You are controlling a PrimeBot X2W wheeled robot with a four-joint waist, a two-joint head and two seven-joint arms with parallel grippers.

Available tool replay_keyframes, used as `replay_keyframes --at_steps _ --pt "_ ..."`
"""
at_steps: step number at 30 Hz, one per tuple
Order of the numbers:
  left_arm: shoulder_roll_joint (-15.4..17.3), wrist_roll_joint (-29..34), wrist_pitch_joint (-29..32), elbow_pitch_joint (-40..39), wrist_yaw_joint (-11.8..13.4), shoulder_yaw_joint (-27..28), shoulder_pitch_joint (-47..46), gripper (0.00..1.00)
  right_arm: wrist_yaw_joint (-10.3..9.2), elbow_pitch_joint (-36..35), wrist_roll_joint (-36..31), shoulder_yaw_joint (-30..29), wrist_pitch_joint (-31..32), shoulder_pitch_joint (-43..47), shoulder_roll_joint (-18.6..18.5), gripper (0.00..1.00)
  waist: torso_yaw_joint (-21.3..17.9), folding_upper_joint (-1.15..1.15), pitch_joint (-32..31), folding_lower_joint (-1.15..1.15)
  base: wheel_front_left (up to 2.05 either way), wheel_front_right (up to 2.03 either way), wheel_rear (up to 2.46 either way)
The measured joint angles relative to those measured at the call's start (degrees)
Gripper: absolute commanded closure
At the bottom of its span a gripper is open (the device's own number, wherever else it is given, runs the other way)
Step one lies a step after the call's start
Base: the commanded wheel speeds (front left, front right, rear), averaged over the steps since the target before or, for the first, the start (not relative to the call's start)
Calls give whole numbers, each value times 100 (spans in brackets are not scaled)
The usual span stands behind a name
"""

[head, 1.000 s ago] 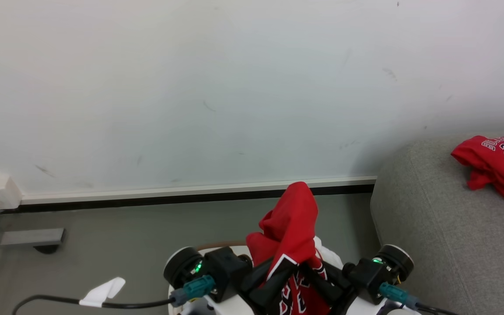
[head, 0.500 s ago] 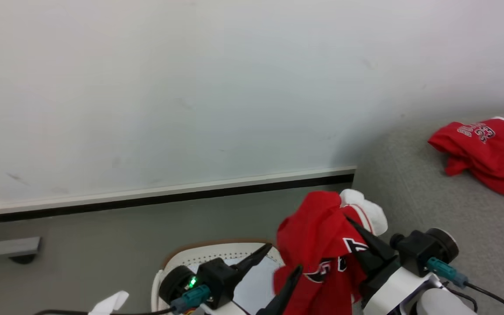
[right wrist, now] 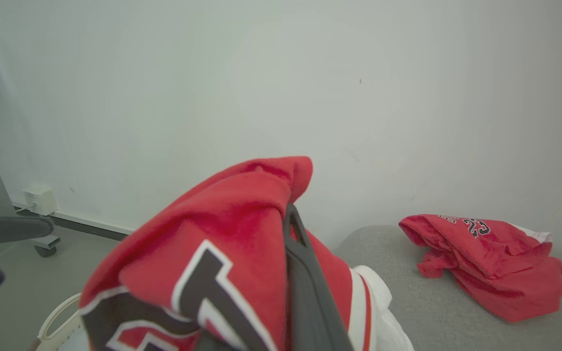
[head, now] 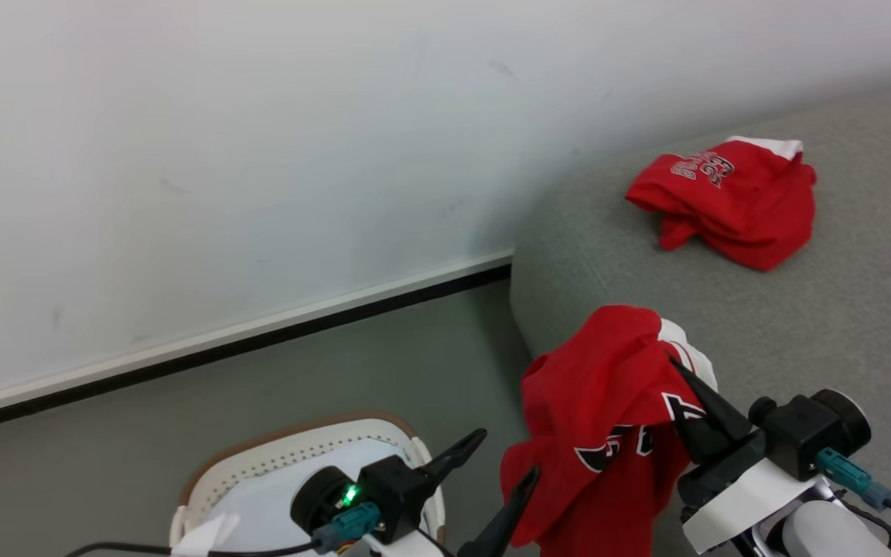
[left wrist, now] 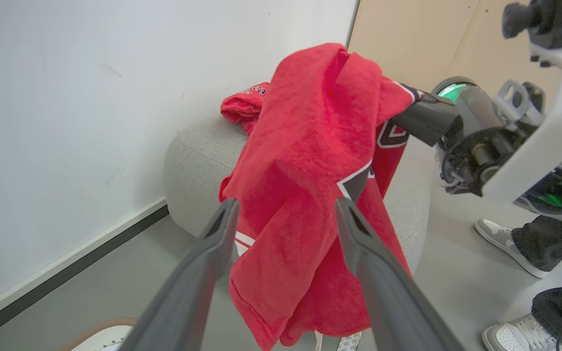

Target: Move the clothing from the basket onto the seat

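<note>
My right gripper [head: 681, 379] is shut on a red jersey, the clothing [head: 600, 402], which hangs bunched in the air beside the grey seat's [head: 840, 309] near corner. In the right wrist view the fabric [right wrist: 232, 234] drapes over my dark finger [right wrist: 305, 282]. My left gripper [head: 501, 460] stands open just left of the hanging cloth, its fingers [left wrist: 225, 219] apart and not pinching the jersey [left wrist: 310, 146]. The cream basket [head: 291, 456] with its brown rim sits on the floor below the left gripper. A second red jersey [head: 732, 201] lies crumpled on the seat.
A white wall with a dark skirting strip [head: 260, 340] runs behind the basket and seat. A person's shoes [left wrist: 505, 243] stand on the floor right of the seat. A metal leg on a castor [right wrist: 42, 243] stands by the wall.
My left gripper has opened and let go of the jersey, which now hangs from the right gripper alone. The head view has swung right, bringing more of the seat into it.
</note>
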Motion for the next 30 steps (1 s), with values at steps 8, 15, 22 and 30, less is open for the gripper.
replay_keyframes --at_steps 8,15,22,30 --pt "-5 16 -51 75 -15 -36 -121 0 0 -304 -140 -483 83 182 56 100 -349 0 291 0 0 0 0" --pt "93 124 10 -70 -100 33 -591 0 0 -556 -476 -1499 92 133 356 100 -291 0 866 0 0 0 0" --pt "207 327 129 -358 -322 164 -1565 0 0 -706 -1040 -3058 167 -1076 754 100 -39 0 1882 2 0 0 0" --pt "164 310 -55 -424 -478 223 -2199 0 0 -360 -1626 -4930 1010 -3441 230 100 450 0 3009 3 0 0 0"
